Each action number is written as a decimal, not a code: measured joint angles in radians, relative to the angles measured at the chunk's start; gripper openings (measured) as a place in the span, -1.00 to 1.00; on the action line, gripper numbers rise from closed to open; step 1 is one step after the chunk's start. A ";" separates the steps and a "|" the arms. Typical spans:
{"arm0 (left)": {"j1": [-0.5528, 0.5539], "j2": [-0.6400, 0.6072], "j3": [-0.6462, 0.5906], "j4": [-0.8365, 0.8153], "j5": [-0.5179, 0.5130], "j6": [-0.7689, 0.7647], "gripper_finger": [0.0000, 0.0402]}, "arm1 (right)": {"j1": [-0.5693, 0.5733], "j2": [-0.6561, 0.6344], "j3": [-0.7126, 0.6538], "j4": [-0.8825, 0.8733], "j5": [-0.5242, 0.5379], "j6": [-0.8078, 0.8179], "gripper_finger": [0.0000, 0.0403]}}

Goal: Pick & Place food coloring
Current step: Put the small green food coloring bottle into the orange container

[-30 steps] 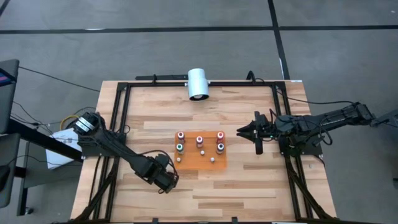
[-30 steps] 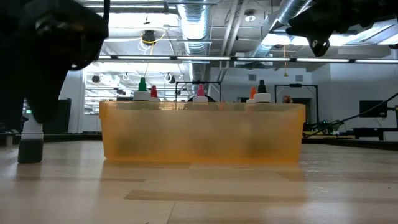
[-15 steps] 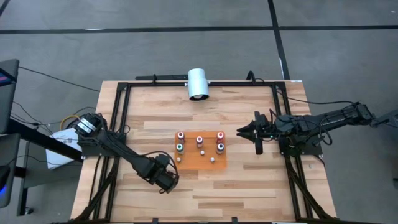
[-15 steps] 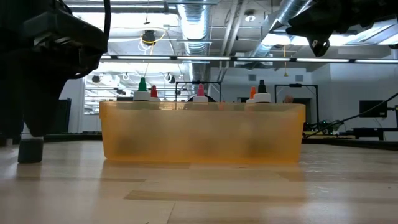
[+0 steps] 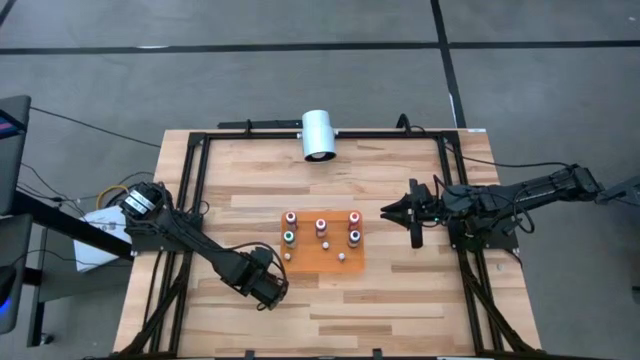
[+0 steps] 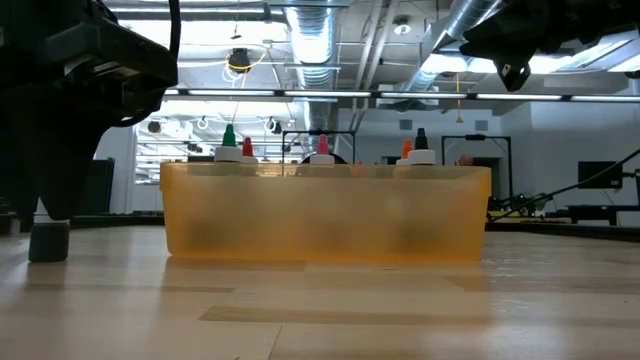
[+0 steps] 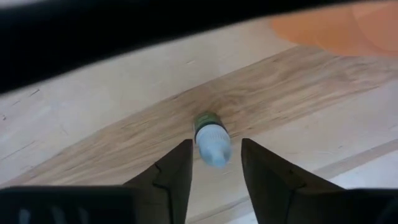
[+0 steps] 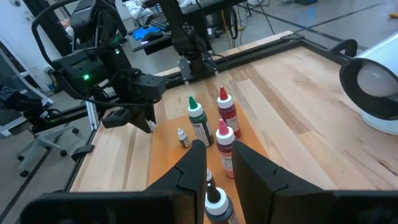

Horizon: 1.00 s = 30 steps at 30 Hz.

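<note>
While the left gripper (image 7: 215, 163) hung low over the surface (image 5: 400, 300) just beside the tray's (image 5: 306, 261) near-left corner, its fingers (image 7: 171, 171) stood apart on either side of a small dark green bottle (image 7: 211, 137) with a pale top. That bottle stood on the bare wood outside the tray, and the fingers did not visibly touch it. More bottles (image 5: 321, 224) with red, green and dark tops stood upright inside the orange tray at mid-surface. To the tray's right, well apart from it, the right gripper (image 5: 384, 212) hovered raised, its fingers (image 8: 193, 168) set narrowly apart with nothing between them. At the far edge lay a white cylinder (image 5: 319, 133).
</note>
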 joint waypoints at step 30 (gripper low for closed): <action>0.000 -0.001 0.001 -0.004 -0.014 0.001 -0.76 | 0.000 0.000 0.000 0.000 0.000 0.000 -0.68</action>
